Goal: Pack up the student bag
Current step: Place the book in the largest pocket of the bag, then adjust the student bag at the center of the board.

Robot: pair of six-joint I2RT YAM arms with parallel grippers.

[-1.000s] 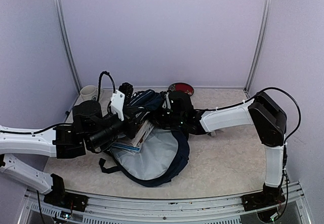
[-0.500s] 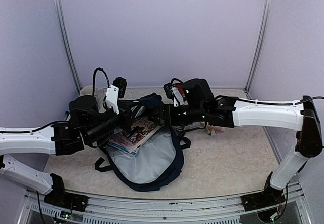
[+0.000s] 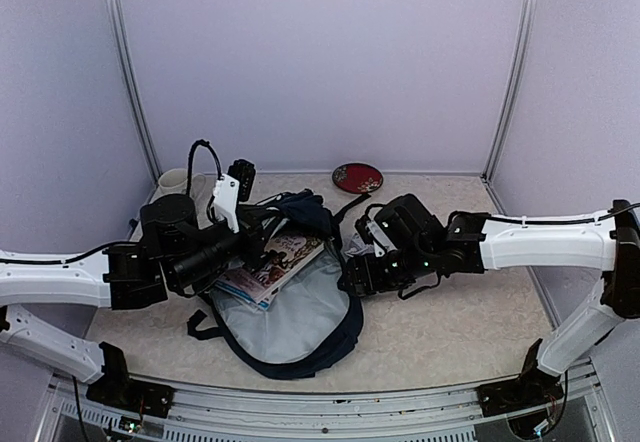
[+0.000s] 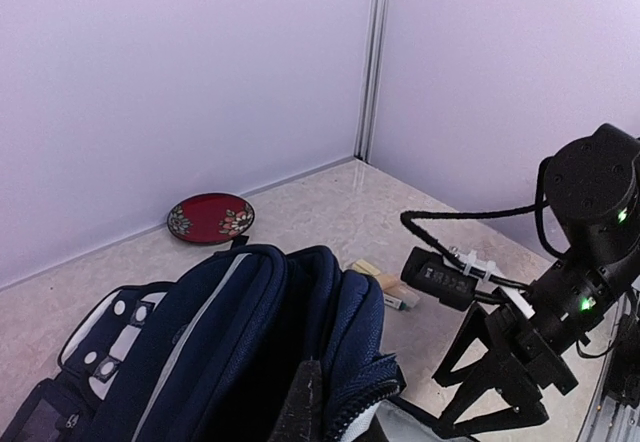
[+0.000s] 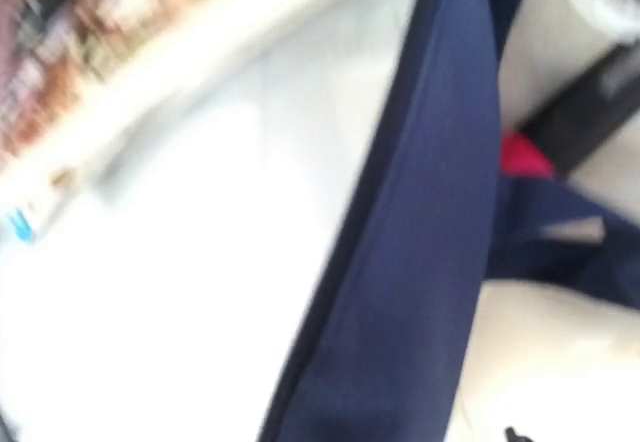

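On the table [image 3: 470, 317], the student bag [image 3: 300, 314] half hides a book [image 3: 278, 260].

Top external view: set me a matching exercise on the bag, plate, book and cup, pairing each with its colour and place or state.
Things:
1. bag
2. plate
3. book
4. cup

Descriptions:
a. white, far back on the left
b. navy, lying open with grey lining showing
c. red, far back near the middle
d. colourful cover, resting in the bag's opening

Pairs: 1-b; 2-c; 3-d; 4-a
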